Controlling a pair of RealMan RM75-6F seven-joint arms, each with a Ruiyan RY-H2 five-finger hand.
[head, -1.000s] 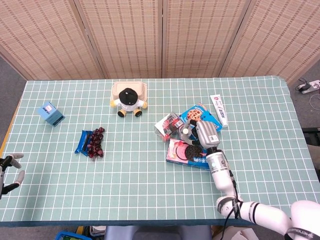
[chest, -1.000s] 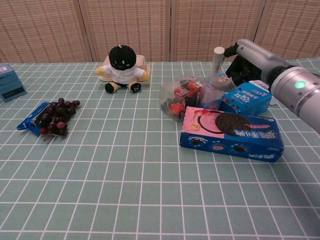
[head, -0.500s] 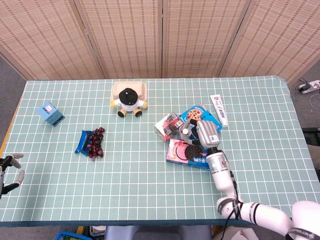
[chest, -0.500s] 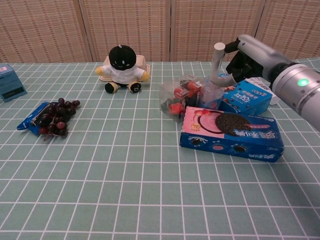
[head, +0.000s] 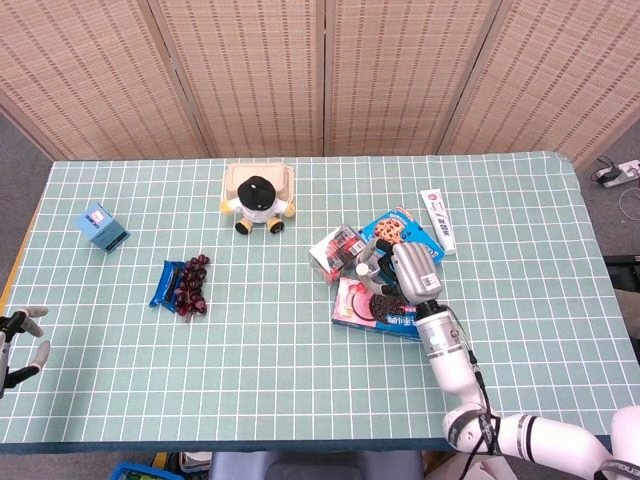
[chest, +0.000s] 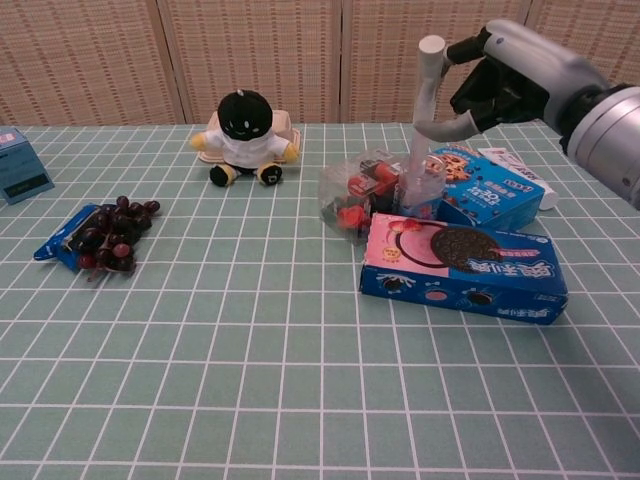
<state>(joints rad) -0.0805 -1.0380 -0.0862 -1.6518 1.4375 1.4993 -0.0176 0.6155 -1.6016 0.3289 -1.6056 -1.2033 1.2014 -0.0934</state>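
- At the far left edge of the table, we see the left hand (head: 18, 338) raised in the air with its fingers apart and nothing in them. It is well apart from every item.
- Moving right, a small blue box (head: 101, 226), grapes (head: 190, 284) and a plush toy (head: 258, 203) all lie far from either hand.
- Next comes the clear packet (chest: 357, 192) of red sweets, touching the long cookie box (chest: 462, 262). That box's long axis runs left to right across the chest view.
- Above this cluster hangs the right hand (chest: 492, 82), nearly closed and, as far as we can judge, holding a white tube. The packet lies below and to the left of its fingers (chest: 430, 75).
- So the right hand is by far the nearer one.
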